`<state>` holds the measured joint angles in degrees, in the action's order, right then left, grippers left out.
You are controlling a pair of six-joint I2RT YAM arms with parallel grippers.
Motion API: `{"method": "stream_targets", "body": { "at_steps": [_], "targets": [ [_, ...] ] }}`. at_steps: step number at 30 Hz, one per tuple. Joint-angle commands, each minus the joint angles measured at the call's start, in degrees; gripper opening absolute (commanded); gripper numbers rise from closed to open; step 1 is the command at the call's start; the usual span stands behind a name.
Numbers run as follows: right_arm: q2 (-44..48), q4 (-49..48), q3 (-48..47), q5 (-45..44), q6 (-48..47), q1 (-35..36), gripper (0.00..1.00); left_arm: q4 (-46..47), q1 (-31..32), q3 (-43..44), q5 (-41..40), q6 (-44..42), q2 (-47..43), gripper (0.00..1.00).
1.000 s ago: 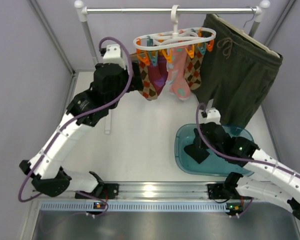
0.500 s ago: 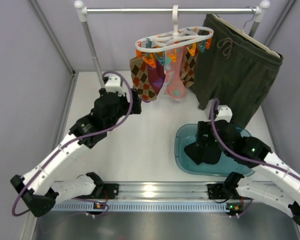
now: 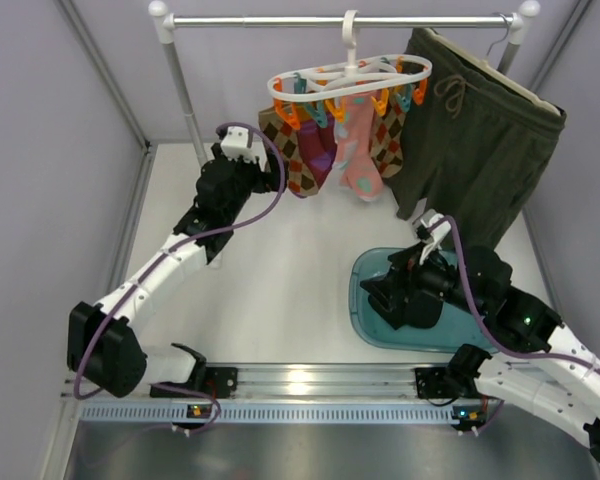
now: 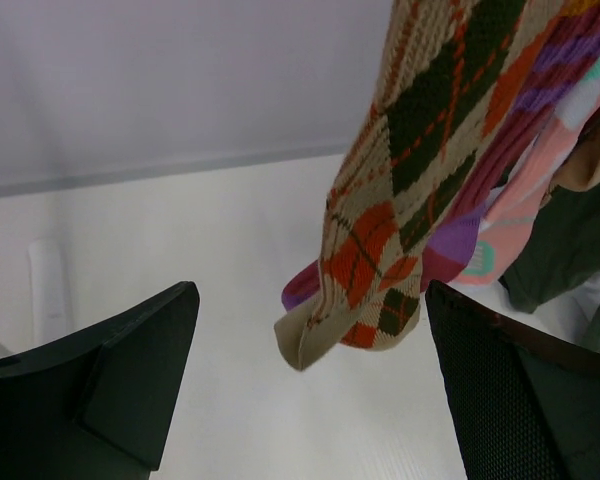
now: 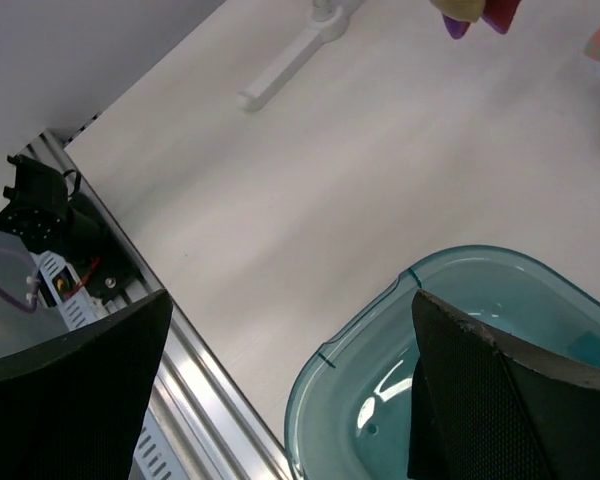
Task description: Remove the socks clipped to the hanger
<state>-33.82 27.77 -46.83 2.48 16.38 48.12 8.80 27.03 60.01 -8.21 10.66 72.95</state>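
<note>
The left gripper (image 4: pixel 310 300), jaws spread, frames the argyle sock (image 4: pixel 410 190) at frame centre; advance, pinch its lower end deep, then pull steadily down off the hanger (image 3: pixel 350 60)

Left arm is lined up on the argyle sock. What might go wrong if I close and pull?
The left gripper is open with the argyle sock in front of it; the magenta sock hangs right against it, so closing may catch both. The hanger hangs by one hook on the rail, so a sideways pull may swing or unhook it.

Argyle, magenta and pink socks (image 3: pixel 305 160) hang clipped to white hanger (image 3: pixel 351 45).
</note>
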Motion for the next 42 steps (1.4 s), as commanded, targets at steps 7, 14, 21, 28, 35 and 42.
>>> {"method": "stream_targets", "body": {
  "at_steps": [7,14,21,28,35,42],
  "targets": [
    [-0.10,-9.84,-2.21,9.38,-3.90,-0.39,1.00,14.05,-4.35,6.70,19.54,-3.63,10.02,0.60],
    [-0.80,-14.32,-6.25,7.81,-1.19,-0.48,0.99,15.11,-1.12,-0.41,10.77,1.03,2.74,0.00],
    [-3.17,-14.59,-14.42,2.18,1.81,-0.57,1.00,15.02,14.08,-8.06,-10.74,-0.19,-7.99,0.00],
    [-9.85,-4.58,-29.80,-4.32,1.38,-0.39,0.99,14.93,33.41,-4.82,-30.63,-5.20,-4.67,0.00],
    [-13.81,4.12,-39.29,-7.66,-1.26,-0.39,0.98,14.93,41.70,5.90,-41.34,-12.67,9.12,0.00],
    [-23.64,21.34,-58.94,-17.15,-4.25,-0.39,0.88,15.02,43.99,16.80,-49.27,-21.19,22.56,0.00]
  ]
}}
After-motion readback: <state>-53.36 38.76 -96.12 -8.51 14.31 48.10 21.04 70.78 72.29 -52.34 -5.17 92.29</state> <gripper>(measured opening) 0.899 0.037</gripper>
